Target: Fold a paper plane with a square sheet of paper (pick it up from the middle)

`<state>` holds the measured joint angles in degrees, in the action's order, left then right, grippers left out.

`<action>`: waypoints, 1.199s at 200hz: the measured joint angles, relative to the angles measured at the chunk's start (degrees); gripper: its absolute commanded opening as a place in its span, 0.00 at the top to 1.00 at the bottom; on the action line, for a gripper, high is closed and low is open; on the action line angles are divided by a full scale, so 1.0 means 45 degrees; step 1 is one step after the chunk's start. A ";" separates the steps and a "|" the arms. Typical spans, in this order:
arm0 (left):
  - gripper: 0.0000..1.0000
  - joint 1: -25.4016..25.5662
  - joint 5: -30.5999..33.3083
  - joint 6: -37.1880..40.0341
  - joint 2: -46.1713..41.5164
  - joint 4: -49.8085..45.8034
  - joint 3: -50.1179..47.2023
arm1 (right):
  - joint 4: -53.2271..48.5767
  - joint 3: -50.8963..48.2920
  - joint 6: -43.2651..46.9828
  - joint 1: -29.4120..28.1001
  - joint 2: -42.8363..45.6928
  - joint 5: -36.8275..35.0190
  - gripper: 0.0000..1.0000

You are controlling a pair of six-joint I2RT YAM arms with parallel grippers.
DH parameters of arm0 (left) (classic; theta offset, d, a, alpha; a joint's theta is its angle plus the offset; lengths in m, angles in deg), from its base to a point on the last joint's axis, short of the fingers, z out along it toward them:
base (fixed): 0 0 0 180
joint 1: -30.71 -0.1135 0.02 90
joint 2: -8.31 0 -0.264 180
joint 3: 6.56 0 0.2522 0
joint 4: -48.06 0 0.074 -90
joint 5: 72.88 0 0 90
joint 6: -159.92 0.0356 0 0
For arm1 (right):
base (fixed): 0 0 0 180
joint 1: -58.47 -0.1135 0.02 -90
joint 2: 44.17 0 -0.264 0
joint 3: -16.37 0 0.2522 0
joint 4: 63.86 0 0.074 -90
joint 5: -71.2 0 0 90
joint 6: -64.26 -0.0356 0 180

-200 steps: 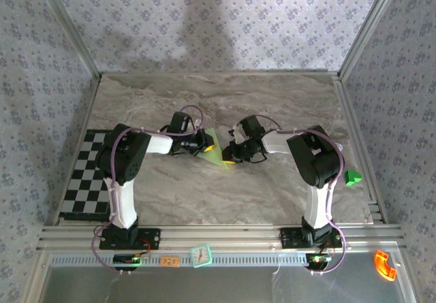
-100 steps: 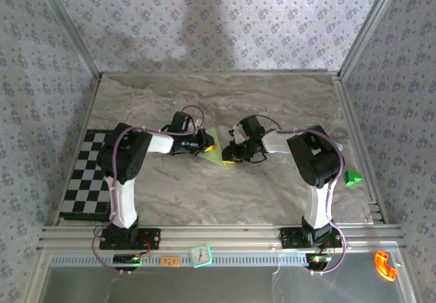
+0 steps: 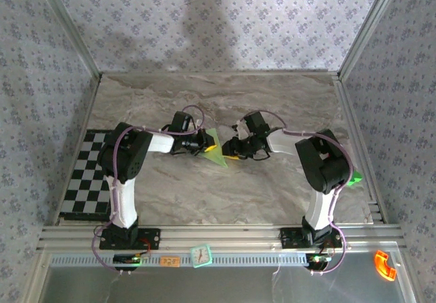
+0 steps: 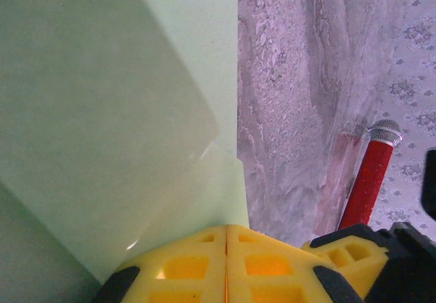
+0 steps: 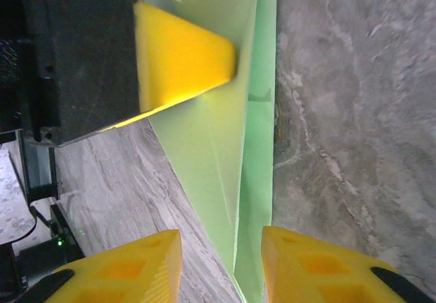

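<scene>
A pale green sheet of paper (image 3: 215,150), creased into a narrow triangle, lies near the middle of the marbled tabletop (image 3: 272,105), between the two arms. The left claw (image 3: 204,144) is at its left side. In the left wrist view that claw (image 4: 226,262) has its yellow fingers pressed together on the sheet (image 4: 136,112), whose layers fan up and away from the grip, one fold lying over another. From the right wrist, one yellow finger of the left claw (image 5: 184,51) bears on the upper part of the sheet (image 5: 225,146). The sheet's long creased point runs down between the fingers of the right claw (image 5: 221,248), which stand apart on either side of it, not touching it. In the overhead view the right claw (image 3: 233,155) sits just beside the sheet's right edge. A small bright green block (image 3: 352,178) rests well apart at the tabletop's right edge, behind the right arm's elbow. A black-and-white chequered mat (image 3: 85,173) covers the near left corner.
</scene>
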<state>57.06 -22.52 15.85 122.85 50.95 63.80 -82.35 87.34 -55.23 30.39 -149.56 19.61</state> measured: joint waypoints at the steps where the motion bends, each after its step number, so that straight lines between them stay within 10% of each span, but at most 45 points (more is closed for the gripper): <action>1: 0.91 0.0000 -0.0005 0.0000 0.0000 0.0000 0.0000 | -0.0015 0.0010 0.0005 0.0000 -0.0005 -0.0015 0.61; 240: 0.91 0.0000 -0.0097 0.0000 0.0000 -0.0029 0.0010 | -0.1520 0.1705 0.0219 -0.0296 -0.1316 -0.1632 0.72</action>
<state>57.06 -22.96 15.85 122.85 50.82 63.84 -89.19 95.01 -54.25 29.06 -155.48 12.27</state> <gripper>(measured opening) 0.091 0.269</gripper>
